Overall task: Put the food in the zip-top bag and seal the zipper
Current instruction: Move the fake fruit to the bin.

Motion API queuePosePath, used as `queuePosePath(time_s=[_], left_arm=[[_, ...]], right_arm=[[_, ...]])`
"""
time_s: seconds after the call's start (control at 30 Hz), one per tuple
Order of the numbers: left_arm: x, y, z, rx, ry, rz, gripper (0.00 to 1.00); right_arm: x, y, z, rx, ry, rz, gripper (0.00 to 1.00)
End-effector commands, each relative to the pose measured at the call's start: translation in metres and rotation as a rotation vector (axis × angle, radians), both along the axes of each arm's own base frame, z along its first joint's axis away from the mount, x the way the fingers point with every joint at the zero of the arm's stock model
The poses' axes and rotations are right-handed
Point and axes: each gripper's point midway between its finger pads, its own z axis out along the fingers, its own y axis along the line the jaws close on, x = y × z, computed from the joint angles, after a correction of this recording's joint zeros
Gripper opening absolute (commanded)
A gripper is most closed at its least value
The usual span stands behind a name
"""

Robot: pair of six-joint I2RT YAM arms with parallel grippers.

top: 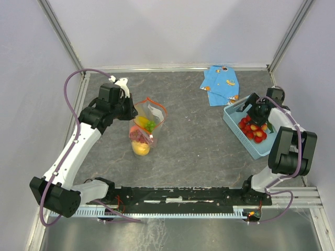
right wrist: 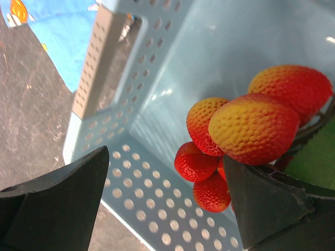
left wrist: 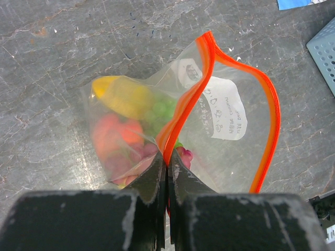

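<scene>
- Left wrist view: the left gripper (left wrist: pixel 166 166) is clenched on the orange-red zipper (left wrist: pixel 183 112) of the zip-top bag (left wrist: pixel 230 151), whose mouth gapes open.
- The bag holds a lemon (left wrist: pixel 123 94), green grapes (left wrist: pixel 162 107) and a peach (left wrist: pixel 112 130).
- The bag stands on the table (top: pixel 199 141), left of centre.
- The right gripper (right wrist: pixel 165 157) is released, its jaws wide, beside lychees (right wrist: pixel 254 128) in the light-blue basket (right wrist: pixel 157 78).

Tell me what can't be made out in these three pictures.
- Top view: the right hand covers part of the basket, so the lychees can't be counted.
- Left wrist view: the label on the zip-top bag is too small to read; the left hand hides the bag's near end.
- Right wrist view: a green thing is cut off by the right edge.
</scene>
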Motion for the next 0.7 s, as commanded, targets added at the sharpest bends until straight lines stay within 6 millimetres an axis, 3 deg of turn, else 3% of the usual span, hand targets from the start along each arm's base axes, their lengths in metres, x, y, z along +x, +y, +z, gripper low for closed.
queuePosePath(time_s=[0.0, 0.2, 0.37, 0.67], left_arm=[[0.007, -0.002, 0.019, -0.006, -0.097, -0.042, 0.03], [0.007, -0.002, 0.019, -0.009, -0.095, -0.044, 0.03], [0.007, -0.003, 0.019, -0.015, -0.091, -0.049, 0.03], [0.006, -0.004, 0.018, -0.02, -0.09, -0.053, 0.03]], right_arm=[[0.037, -0.003, 0.019, -0.034, -0.077, 0.06, 0.96], [0.031, 0.007, 0.047, -0.064, -0.095, 0.146, 0.95], [0.01, -0.017, 0.063, -0.196, -0.055, 0.09, 0.96], [-0.023, -0.067, 0.052, -0.164, -0.03, -0.215, 0.94]])
